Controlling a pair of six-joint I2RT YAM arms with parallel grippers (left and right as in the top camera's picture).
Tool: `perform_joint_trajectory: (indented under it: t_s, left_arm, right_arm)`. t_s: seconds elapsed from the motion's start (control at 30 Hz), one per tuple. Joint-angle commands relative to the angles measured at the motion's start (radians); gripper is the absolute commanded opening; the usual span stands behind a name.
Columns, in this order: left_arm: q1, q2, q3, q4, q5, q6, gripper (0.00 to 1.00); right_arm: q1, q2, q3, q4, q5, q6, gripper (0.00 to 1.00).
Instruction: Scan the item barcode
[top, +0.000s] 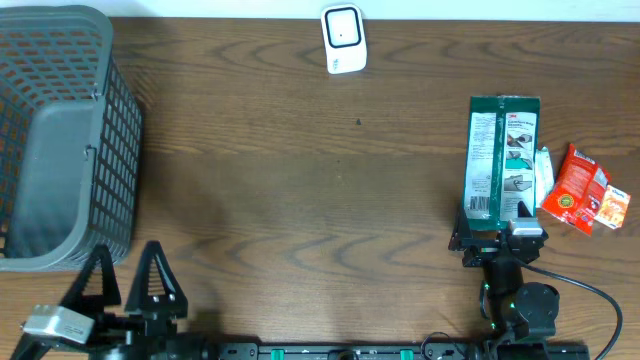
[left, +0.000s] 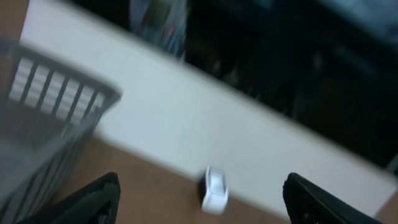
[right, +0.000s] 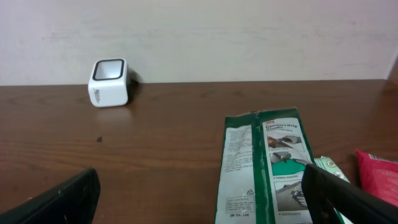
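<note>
Wide apart and empty: left claw (top: 128, 285), right claw (top: 497, 240); the basket (top: 60, 140) shows overhead, not from the right wrist.

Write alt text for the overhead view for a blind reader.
A green package lies on the right of a wooden table, the open right gripper at its near end. A white scanner stands at the far edge, a grey mesh basket sits far left with the open left gripper in front of it, and red packets lie beside the package.
</note>
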Motion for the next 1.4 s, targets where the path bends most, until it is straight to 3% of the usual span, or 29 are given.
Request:
perform_joint_trajectory:
  t_s: [0.0, 0.23, 0.43, 0.8, 0.97, 1.23, 1.37]
  left_arm:
    - [0.005, -0.024, -0.111, 0.222, -0.008, 0.003, 0.85]
    - [0.005, -0.024, -0.362, 0.724, -0.008, 0.016, 0.85]
    - [0.005, -0.024, -0.577, 0.939, -0.01, 0.057, 0.85]
    - [0.005, -0.025, -0.772, 0.94, -0.019, 0.134, 0.85]
    - [0.006, -0.025, -0.801, 0.799, -0.02, 0.161, 0.85]
    - [0.006, -0.025, -0.801, 0.62, 0.011, 0.351, 0.85]
    - [-0.003, -0.025, -0.801, 0.611, 0.034, 0.452, 0.85]
  right_arm:
    - [-0.007, -0.006, -0.001, -0.004, 0.01, 0.017, 0.99]
    - [-0.007, -0.006, -0.001, -0.004, 0.01, 0.017, 0.99]
    - [-0.007, -0.006, -0.001, -0.004, 0.01, 0.017, 0.99]
    - [-0.007, -0.006, -0.001, -0.004, 0.01, 0.017, 0.99]
    - [-0.007, -0.006, -0.001, -0.004, 0.01, 0.017, 0.99]
    - [-0.007, -0.006, -0.001, -0.004, 0.01, 0.017, 0.99]
    - [-0.007, -0.006, -0.001, -0.004, 0.01, 0.017, 0.99]
